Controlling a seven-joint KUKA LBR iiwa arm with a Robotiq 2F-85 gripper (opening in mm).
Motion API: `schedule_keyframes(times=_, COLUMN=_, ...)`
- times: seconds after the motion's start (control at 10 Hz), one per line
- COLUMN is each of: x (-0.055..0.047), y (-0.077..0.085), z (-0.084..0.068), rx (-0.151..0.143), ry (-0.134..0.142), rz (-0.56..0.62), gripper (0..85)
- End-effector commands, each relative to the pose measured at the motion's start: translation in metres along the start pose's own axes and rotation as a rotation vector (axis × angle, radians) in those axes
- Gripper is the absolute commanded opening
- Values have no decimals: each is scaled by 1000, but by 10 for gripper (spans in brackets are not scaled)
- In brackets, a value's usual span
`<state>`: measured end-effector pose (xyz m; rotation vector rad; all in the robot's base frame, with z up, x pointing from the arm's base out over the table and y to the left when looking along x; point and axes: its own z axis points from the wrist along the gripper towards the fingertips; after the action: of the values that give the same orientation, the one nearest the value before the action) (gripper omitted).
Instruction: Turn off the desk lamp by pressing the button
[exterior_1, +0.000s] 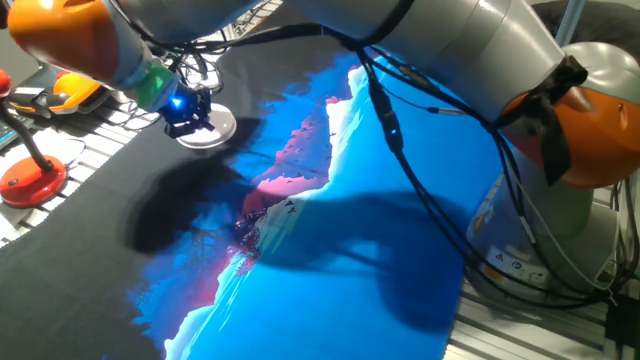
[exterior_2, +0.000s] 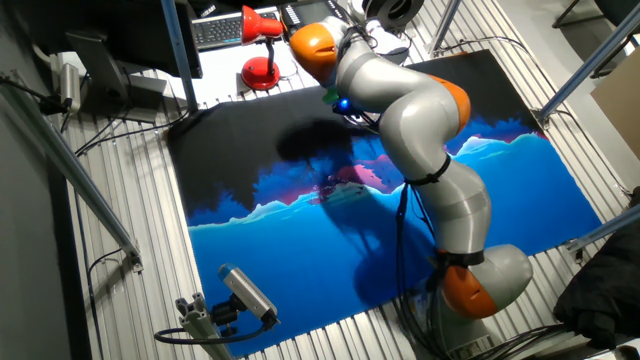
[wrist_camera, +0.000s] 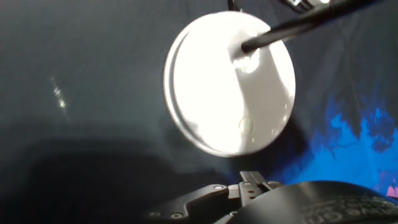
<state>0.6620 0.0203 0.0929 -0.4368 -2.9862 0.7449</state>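
Where black cloth (wrist_camera: 93, 124) spreads, desk lamp (wrist_camera: 217, 93) base unobstructed.

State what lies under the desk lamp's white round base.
The white base rests on dark cloth beside its blue print. The cloth beneath the disc is hidden.

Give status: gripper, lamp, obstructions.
Gripper right above the lamp base, fingers shut. Stem slants off from the base. Red lamp stands apart at the mat's edge; nothing between gripper and base.
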Motion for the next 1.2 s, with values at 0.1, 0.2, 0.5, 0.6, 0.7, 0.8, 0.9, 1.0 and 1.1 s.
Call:
schedule_keyframes(times=0.1, x=12, y=2, z=-6, rx=0, ry=-5, rz=6, gripper=0)
schedule_keyframes(times=0.2, x=22, y=1, z=-11, rx=-6, ry=-5, rz=3, gripper=0)
schedule_keyframes(times=0.5, x=46, y=-3, z=-24, rx=-46, ry=-5, rz=-4, gripper=0)
schedule_keyframes(times=0.6, x=53, y=-4, z=-28, rx=-54, ry=-8, rz=-4, gripper=0)
schedule_keyframes(times=0.7, x=59, y=-5, z=-30, rx=-63, ry=-14, rz=-10, gripper=0)
schedule_keyframes(times=0.8, x=62, y=-6, z=-31, rx=-79, ry=-19, rz=-20, gripper=0)
schedule_keyframes(times=0.9, x=62, y=-6, z=-31, rx=-94, ry=-15, rz=-15, gripper=0)
schedule_keyframes(times=1.0, x=62, y=-6, z=-31, rx=-83, ry=-15, rz=4, gripper=0)
schedule_keyframes(times=1.1, x=62, y=-6, z=-31, rx=-83, ry=-14, rz=5, gripper=0)
